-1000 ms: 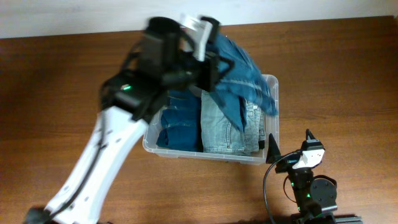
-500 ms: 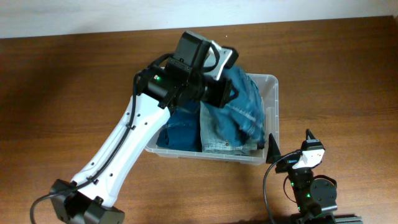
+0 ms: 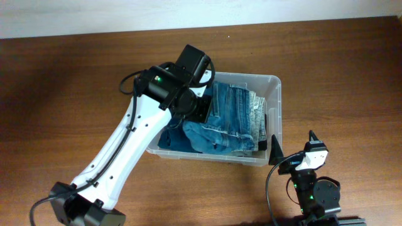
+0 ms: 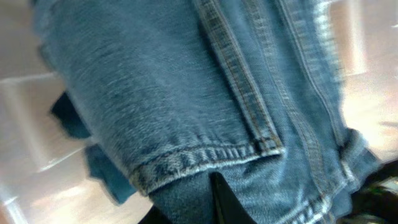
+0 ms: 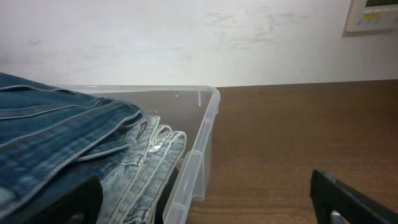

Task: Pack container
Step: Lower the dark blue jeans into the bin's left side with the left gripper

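Observation:
The clear plastic container (image 3: 274, 94) stands mid-table, filled with folded jeans. A mid-blue pair (image 3: 233, 116) lies on top, over a paler pair (image 3: 259, 119) and a darker pair (image 3: 171, 139) at the left. My left gripper (image 3: 202, 113) is above the container, shut on the mid-blue jeans; in the left wrist view denim (image 4: 186, 93) fills the frame around a black fingertip (image 4: 219, 200). My right gripper (image 3: 293, 145) is open and empty, just outside the container's front right corner (image 5: 208, 99). The container's bottom is hidden.
The wooden table (image 3: 339, 69) stretches around the container. A white wall (image 5: 186, 37) runs behind it. The left arm's white link (image 3: 119, 157) crosses the table in front of the container's left end.
My left gripper has swung from above the container's back edge down to a point still above it, and the mid-blue jeans it held aloft now lie spread over the stack. The right arm has not moved.

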You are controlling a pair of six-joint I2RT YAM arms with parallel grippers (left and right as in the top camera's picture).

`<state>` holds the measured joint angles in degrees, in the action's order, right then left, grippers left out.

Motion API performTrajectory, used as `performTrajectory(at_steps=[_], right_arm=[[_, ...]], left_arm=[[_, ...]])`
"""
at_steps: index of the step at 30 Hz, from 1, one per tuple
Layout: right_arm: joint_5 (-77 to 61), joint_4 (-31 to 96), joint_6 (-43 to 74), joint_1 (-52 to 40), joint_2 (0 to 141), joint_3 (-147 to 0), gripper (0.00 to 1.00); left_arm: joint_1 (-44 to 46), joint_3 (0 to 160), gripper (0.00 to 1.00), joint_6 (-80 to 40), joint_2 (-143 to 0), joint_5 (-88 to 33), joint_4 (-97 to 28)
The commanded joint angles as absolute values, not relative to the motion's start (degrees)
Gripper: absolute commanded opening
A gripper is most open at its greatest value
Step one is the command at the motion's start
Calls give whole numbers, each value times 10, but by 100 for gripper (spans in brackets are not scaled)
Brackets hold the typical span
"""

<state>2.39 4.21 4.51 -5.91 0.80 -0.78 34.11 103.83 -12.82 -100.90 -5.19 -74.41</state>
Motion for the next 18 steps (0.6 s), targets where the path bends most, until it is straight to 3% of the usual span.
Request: performTrajectory(at_steps=[1,11,18], right_arm=[[33,43,47,-54,2,-3,99],[33,43,47,-54,2,-3,99],[33,43,47,-54,2,-3,99]], left_arm=[[337,1044,0,-117,-993,64,-759],[337,992,0,-129,-994,131,-748],[335,926,0,-215,-994,228,-729]])
